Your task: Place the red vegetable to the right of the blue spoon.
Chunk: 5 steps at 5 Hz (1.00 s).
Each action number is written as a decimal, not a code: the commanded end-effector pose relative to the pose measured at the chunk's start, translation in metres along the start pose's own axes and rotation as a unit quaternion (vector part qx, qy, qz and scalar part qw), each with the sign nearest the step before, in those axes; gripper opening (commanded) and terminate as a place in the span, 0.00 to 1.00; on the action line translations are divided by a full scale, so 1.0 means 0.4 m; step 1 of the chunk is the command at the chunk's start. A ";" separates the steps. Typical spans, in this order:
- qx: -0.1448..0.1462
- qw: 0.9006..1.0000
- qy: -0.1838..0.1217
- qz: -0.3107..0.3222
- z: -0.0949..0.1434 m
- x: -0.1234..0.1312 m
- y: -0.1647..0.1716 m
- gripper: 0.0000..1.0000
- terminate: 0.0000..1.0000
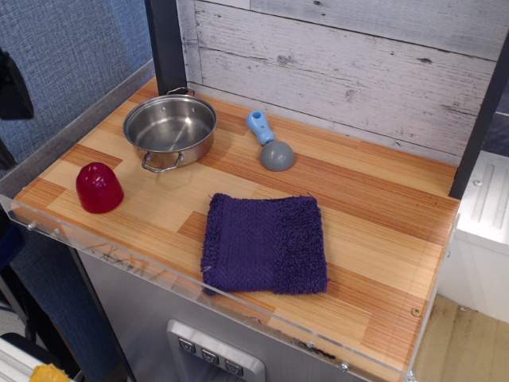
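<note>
The red vegetable (pixel 99 188), a glossy red dome, stands flat on the wooden counter (pixel 374 207) near its front left corner. The blue spoon (pixel 270 142) lies at the back middle, with its light-blue handle toward the wall and its grey bowl toward me. The two are far apart, with the steel pot between them. A dark piece of the robot (pixel 11 86) pokes in at the left edge, above and left of the red vegetable. No gripper fingers show.
A steel pot (pixel 169 127) with two handles sits at the back left. A folded purple cloth (pixel 265 243) lies at the front middle. A plank wall runs along the back, a black post stands at the back left, and a clear lip lines the front edge.
</note>
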<state>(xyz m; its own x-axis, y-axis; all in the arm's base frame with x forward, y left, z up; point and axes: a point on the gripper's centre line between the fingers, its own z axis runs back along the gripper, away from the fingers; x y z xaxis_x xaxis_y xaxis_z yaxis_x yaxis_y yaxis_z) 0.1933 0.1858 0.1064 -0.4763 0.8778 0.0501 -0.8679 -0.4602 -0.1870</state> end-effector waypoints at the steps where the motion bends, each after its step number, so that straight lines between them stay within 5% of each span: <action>1: -0.020 1.000 -0.001 0.018 -0.033 -0.013 -0.037 1.00 0.00; 5: 0.014 1.000 -0.004 0.012 -0.148 -0.082 -0.068 1.00 0.00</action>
<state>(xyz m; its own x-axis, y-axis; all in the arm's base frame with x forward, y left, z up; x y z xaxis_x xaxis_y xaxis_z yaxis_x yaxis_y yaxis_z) 0.2387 0.1738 0.0420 -0.4998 0.8648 0.0488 -0.8621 -0.4913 -0.1238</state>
